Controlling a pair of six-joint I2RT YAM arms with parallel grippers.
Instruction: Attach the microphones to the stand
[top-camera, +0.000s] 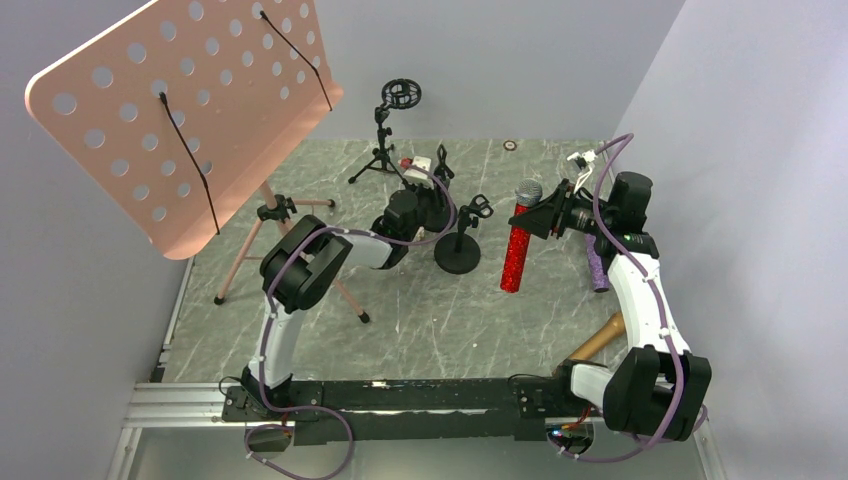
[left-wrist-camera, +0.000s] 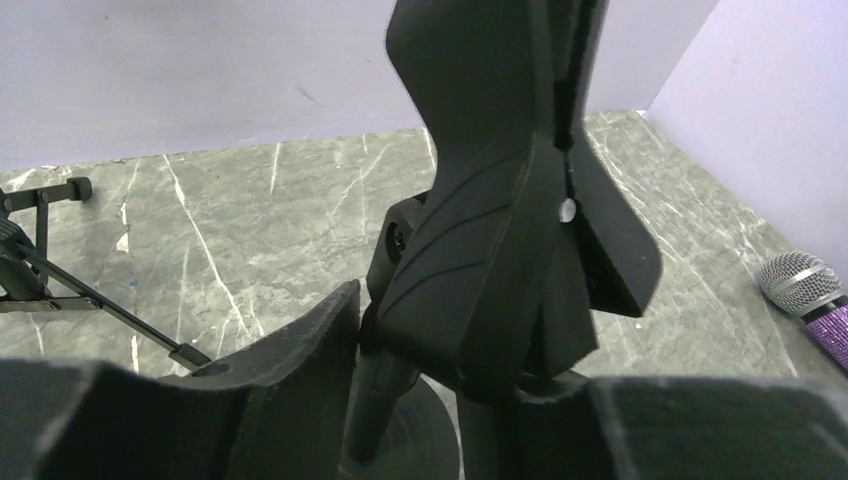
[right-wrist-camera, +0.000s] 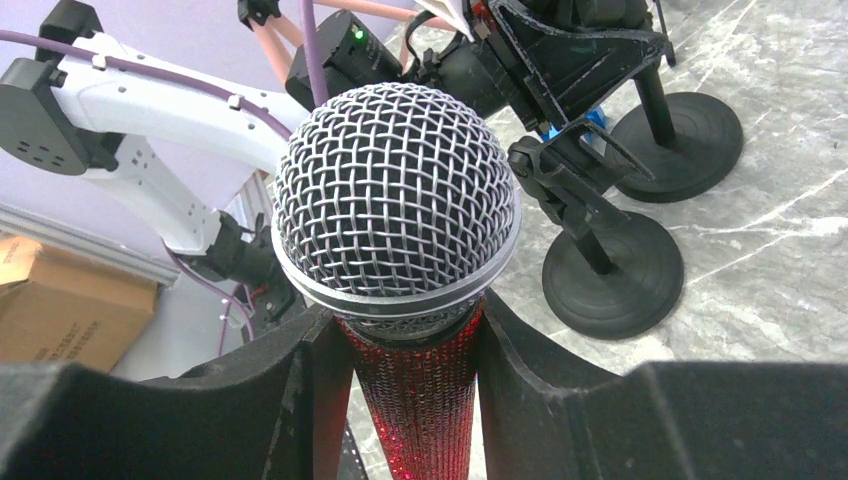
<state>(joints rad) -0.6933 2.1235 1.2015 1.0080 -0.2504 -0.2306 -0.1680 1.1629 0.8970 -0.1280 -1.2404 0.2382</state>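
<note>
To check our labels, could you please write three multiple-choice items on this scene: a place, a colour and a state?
1. The gold microphone lies A) by the right arm's base B) under the music stand C) in a clip.
2. The microphone in the right gripper is A) purple B) red C) gold.
3. That microphone is A) flat on the table B) clipped into a stand C) clamped between shut fingers.
1 A: it rests beside that base. 2 B: red glitter shows below the grille. 3 C: both fingers press its neck.
</note>
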